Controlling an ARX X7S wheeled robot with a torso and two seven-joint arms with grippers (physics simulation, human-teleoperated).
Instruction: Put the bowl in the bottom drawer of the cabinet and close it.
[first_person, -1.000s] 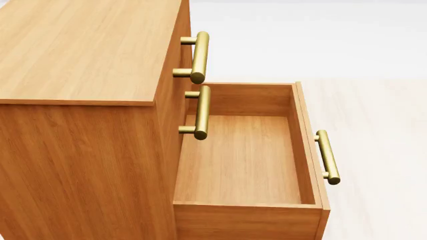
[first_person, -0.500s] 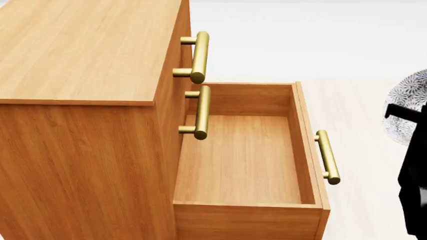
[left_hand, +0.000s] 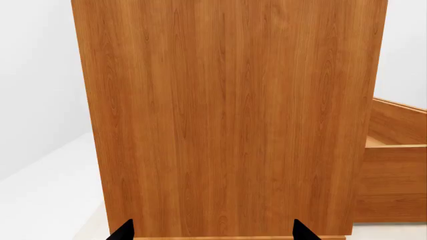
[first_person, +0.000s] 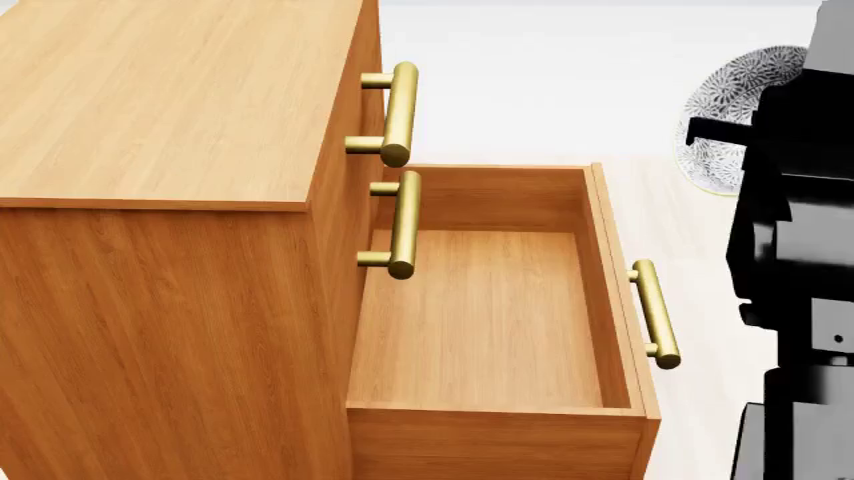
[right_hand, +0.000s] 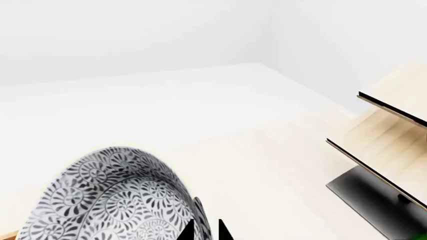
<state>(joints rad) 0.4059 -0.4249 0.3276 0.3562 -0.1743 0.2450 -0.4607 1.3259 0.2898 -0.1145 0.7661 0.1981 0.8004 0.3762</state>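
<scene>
Right gripper (right_hand: 205, 231) clenched on the bowl (first_person: 731, 112) rim, bowl held up right of the open bottom drawer (first_person: 487, 320); carry it over the front panel with its handle (first_person: 654, 313), then lower; left gripper (left_hand: 213, 231) spread, empty, facing the cabinet (left_hand: 230, 115) side.

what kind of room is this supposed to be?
Likely a bare simulated room, not a furnished home: plain white walls, pale floor, one wooden cabinet with its bottom drawer open, and a pale wooden rack. The right gripper carries a bowl.
</scene>
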